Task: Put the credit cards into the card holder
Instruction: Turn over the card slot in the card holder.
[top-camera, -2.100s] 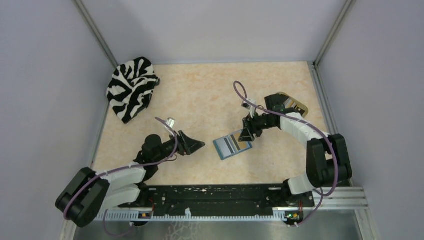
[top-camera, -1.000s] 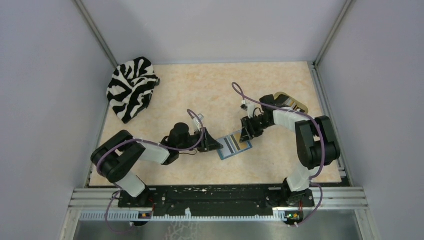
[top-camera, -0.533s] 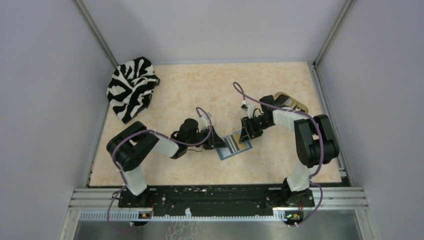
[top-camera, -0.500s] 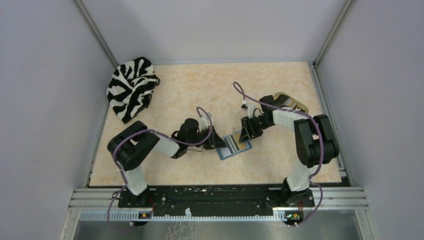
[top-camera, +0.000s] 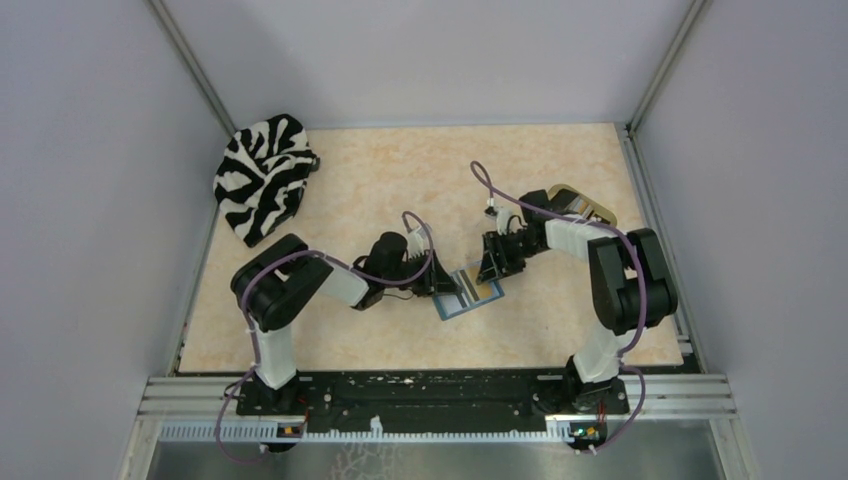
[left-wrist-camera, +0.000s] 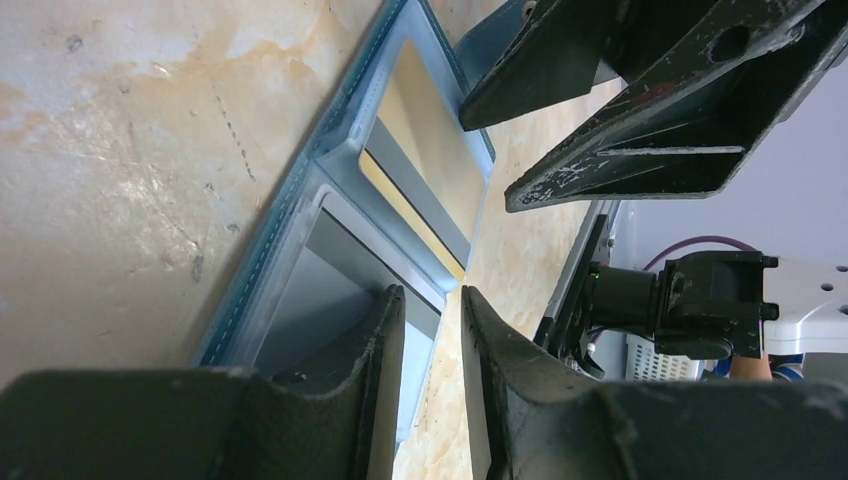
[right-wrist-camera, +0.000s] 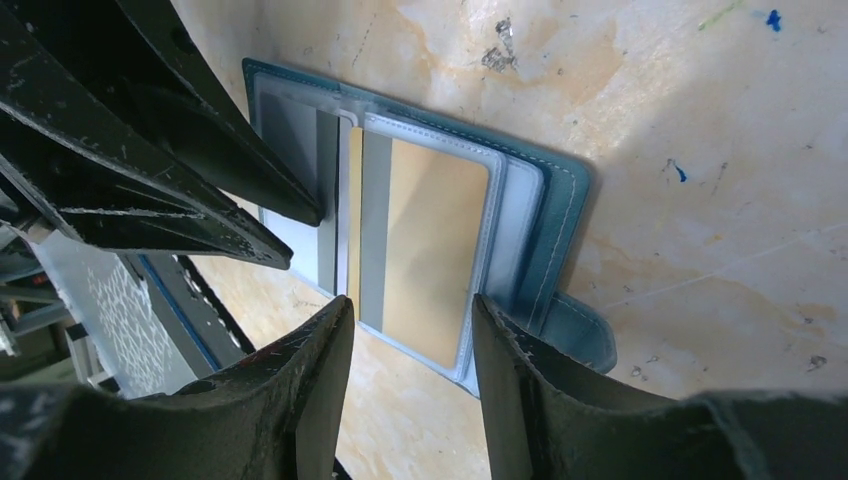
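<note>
The card holder (top-camera: 470, 298), a teal wallet, lies open and flat mid-table. A tan-orange credit card (right-wrist-camera: 435, 240) with a grey stripe sits in its clear pocket. A grey card (right-wrist-camera: 290, 130) fills the other pocket. My left gripper (top-camera: 446, 286) is low at the wallet's left edge. Its jaws (left-wrist-camera: 432, 300) stand narrowly open with nothing between them, one finger over the grey card (left-wrist-camera: 320, 280), the other over bare table. My right gripper (top-camera: 493, 268) hovers open at the wallet's far right side. There its fingers (right-wrist-camera: 410, 305) straddle the tan card's end without holding it.
A zebra-striped cloth (top-camera: 262, 175) is bunched in the back left corner. A beige oval tray (top-camera: 582, 208) lies behind the right arm. Walls close in the tabletop on three sides, and a black rail (top-camera: 430, 395) runs along the front.
My left arm has swung right across the table until its fingertips reached the wallet's left edge. The right gripper has lowered, turned and closed a little, and the wallet has stayed where it was.
</note>
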